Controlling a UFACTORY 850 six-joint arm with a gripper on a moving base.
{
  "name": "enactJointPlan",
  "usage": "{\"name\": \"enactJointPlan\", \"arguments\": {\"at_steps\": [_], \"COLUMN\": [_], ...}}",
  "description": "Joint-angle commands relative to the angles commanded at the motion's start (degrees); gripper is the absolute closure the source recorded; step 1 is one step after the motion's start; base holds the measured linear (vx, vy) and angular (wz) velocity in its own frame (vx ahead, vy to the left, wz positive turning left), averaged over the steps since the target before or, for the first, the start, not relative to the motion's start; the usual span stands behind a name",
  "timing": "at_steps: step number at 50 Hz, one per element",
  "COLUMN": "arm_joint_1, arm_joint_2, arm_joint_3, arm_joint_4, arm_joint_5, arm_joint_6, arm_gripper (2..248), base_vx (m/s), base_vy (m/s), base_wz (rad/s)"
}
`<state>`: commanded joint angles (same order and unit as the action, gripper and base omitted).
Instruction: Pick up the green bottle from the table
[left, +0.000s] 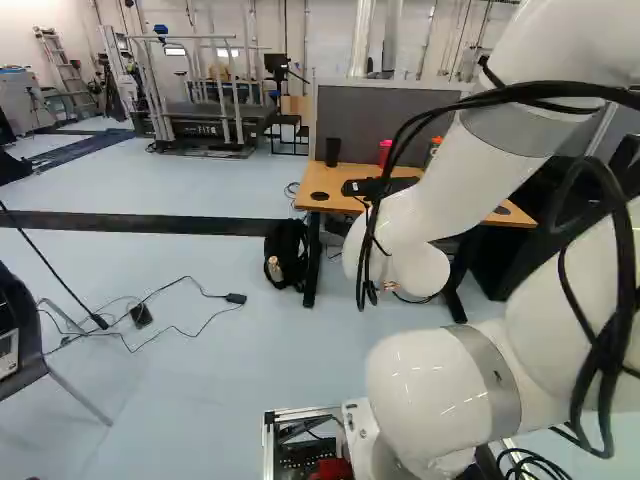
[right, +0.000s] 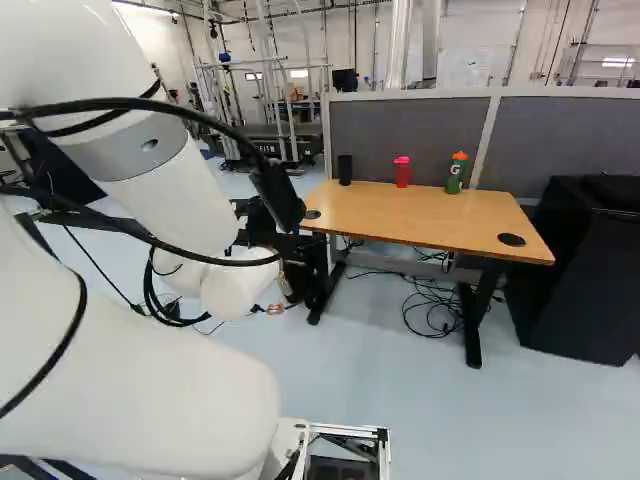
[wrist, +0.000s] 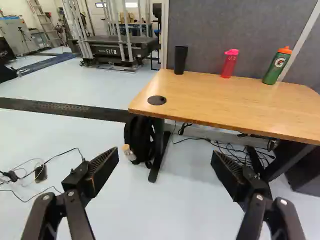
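Observation:
In the right base view my gripper (right: 278, 200) hangs near the left end of the wooden table (right: 400, 215). The wrist view has the gripper (wrist: 165, 158) wide open, floor, the backpack and the table leg's foot visible between its fingers. The green bottle (wrist: 276, 68), orange-capped, stands upright at the table's back edge by the grey divider, well ahead of the gripper and off to the side of its right-hand finger. It also shows whole in the right base view (right: 456, 177); in the left base view the arm mostly covers it.
A red bottle (wrist: 230, 63) and a black cup (wrist: 180, 60) share the table's back edge. A backpack (wrist: 140, 140) leans by the table leg, with cables (wrist: 235, 150) under the tabletop. A black cabinet (right: 585, 260) stands at the right; a chair (left: 25, 335) at the left base view's left edge.

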<state>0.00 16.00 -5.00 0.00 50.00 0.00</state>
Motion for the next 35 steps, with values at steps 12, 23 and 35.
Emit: {"name": "enactJointPlan", "arguments": {"at_steps": [12, 23, 35], "arm_joint_1": [0.0, 0.0, 0.0], "arm_joint_2": [0.0, 0.0, 0.0], "arm_joint_3": [0.0, 0.0, 0.0], "arm_joint_4": [0.0, 0.0, 0.0], "arm_joint_5": [0.0, 0.0, 0.0], "arm_joint_6": [0.0, 0.0, 0.0], "arm_gripper": [3, 3, 3], "base_vx": [0.152, 0.147, 0.135], "base_vy": [-0.023, -0.029, -0.037], "base_wz": [-0.132, -0.16, -0.193]}}
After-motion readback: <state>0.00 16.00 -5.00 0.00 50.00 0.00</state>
